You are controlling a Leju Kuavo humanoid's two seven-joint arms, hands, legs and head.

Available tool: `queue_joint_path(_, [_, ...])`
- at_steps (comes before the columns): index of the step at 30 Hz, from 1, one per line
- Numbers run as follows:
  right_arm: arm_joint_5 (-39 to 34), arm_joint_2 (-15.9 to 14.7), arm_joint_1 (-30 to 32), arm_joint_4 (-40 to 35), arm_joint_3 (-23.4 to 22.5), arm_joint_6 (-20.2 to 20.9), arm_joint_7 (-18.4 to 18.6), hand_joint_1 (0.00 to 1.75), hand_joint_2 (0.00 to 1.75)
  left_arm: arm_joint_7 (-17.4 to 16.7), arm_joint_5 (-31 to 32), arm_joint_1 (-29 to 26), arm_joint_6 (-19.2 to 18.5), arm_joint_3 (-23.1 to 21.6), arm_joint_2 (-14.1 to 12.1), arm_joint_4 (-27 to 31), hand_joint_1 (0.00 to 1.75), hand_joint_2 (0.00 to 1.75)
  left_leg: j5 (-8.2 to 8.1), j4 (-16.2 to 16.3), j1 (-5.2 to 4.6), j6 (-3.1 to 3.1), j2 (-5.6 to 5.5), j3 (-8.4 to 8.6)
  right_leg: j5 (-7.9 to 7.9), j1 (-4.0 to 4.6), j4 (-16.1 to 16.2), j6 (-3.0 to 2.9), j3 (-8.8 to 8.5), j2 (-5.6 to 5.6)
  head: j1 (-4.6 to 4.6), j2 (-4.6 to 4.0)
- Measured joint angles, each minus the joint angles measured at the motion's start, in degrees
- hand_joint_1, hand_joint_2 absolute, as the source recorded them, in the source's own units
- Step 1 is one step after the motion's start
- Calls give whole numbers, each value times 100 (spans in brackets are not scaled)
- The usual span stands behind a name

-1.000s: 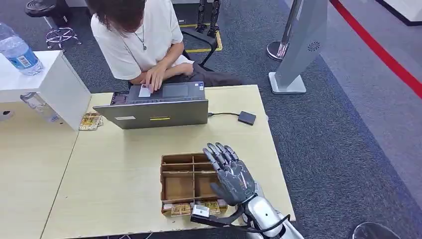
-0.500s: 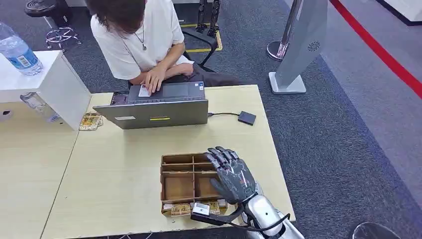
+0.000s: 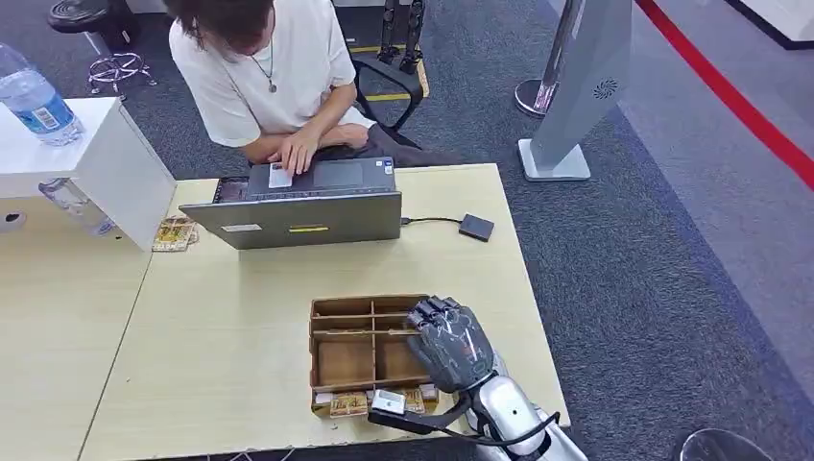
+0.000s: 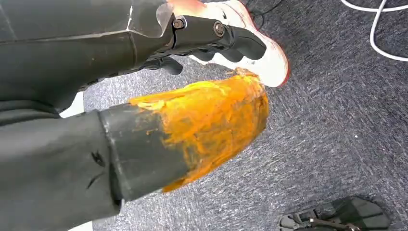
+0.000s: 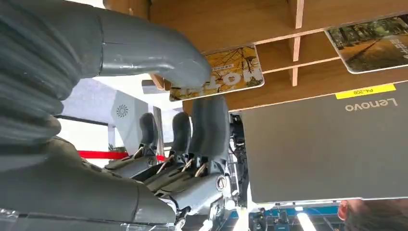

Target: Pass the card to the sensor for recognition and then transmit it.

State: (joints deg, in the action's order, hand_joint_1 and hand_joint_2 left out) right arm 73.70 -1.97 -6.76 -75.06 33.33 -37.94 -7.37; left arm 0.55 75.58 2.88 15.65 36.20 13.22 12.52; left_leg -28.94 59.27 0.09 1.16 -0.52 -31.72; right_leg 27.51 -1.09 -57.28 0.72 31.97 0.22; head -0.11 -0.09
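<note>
The yellow printed card (image 5: 226, 72) stood in a back slot of the brown wooden compartment box (image 3: 355, 351), and in the right wrist view the thick grey thumb pressed on its near corner while the dark fingers (image 5: 209, 127) hung just beyond its edge. Whether the card was truly pinched could not be told. A second card with an autumn picture (image 5: 373, 43) sat in a neighbouring compartment, cut off by the frame.

Against the picture of a second before, the right hand (image 3: 449, 341) had curled: its fingers, then stretched up over the box, were now bent in over the box's right side. The person in the white shirt (image 3: 278, 67) had leaned slightly; one hand (image 3: 299, 149) stayed on the open grey laptop (image 3: 302, 206).

The front cards were small and blurred in the head view, half hidden behind the hand. The small black square sensor (image 3: 476, 227) lay on the pale wooden table (image 3: 230, 317), cabled to the laptop, well apart from the box. A clear plastic bottle (image 3: 34, 96) stood on a white block. The left hand (image 4: 211, 36) hung over grey carpet, its dark fingers curled in on nothing.
</note>
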Motion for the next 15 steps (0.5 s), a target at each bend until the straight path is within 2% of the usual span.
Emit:
queue_joint_path(2, [0,0,0,0,0,0,0,87,175,0,0,0,0,0,0,0,0,0,0,0,0,0,0,0,0,0,0,0,0,0,0,0])
queue_joint_path(4, [2,-4,0,0,0,0,0,77,175,0,2,0,0,0,0,0,0,0,0,0,0,0,0,0,0,0,0,0,0,0,0,0])
queue_joint_path(9, [39,-13,0,2,0,11,0,66,175,2,4,0,-2,0,0,0,0,0,0,0,0,0,0,0,0,0,0,0,0,0,0,0])
queue_joint_path(13, [61,-13,-5,37,0,26,0,72,175,9,20,0,-2,0,0,0,0,0,0,0,0,0,0,0,0,0,0,0,0,0,0,0])
queue_joint_path(15, [68,-13,-9,59,0,28,0,68,175,9,20,0,0,0,0,0,0,0,0,0,0,0,0,0,0,0,0,0,0,0,0,0])
